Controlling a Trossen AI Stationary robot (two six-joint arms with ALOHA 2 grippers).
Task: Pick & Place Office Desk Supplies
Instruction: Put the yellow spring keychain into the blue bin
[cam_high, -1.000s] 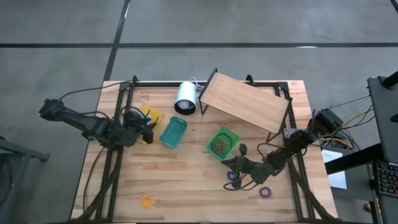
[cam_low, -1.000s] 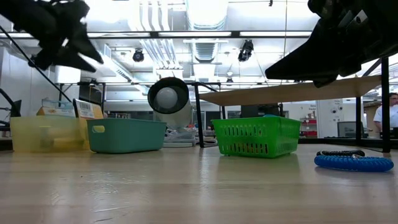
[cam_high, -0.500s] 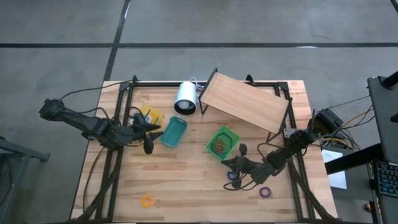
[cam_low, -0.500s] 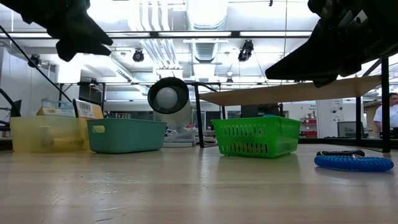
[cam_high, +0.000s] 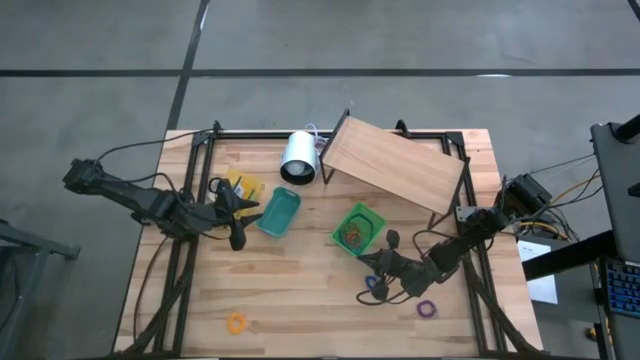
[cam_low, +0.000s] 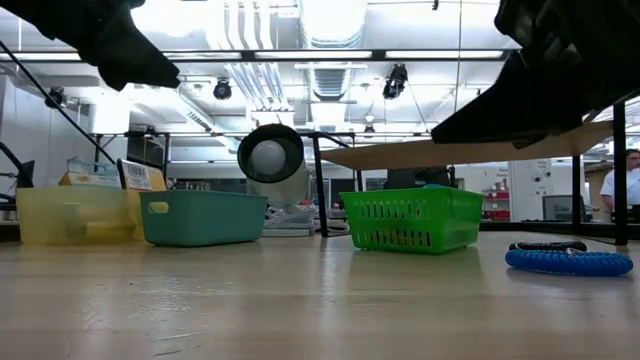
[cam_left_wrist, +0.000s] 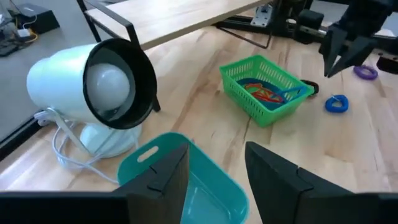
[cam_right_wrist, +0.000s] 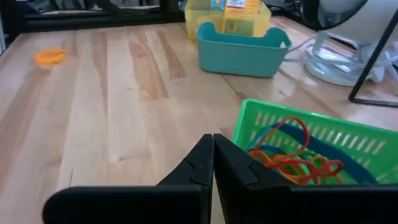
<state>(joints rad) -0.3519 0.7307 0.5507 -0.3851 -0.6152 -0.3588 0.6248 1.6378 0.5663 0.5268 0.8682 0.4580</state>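
Overhead, left hand (cam_high: 238, 213) gapes empty beside teal bin (cam_high: 279, 212) rim — right hand (cam_high: 378, 265) clenched.

Yellow bin (cam_low: 70, 215) contents: small labelled boxes.

Loose orange (cam_high: 236, 323), blue (cam_high: 374, 283), purple (cam_high: 426, 309) loops lie flat.

Left gripper (cam_high: 236, 210) fingers spread; right gripper (cam_high: 375, 262) fingers pressed together
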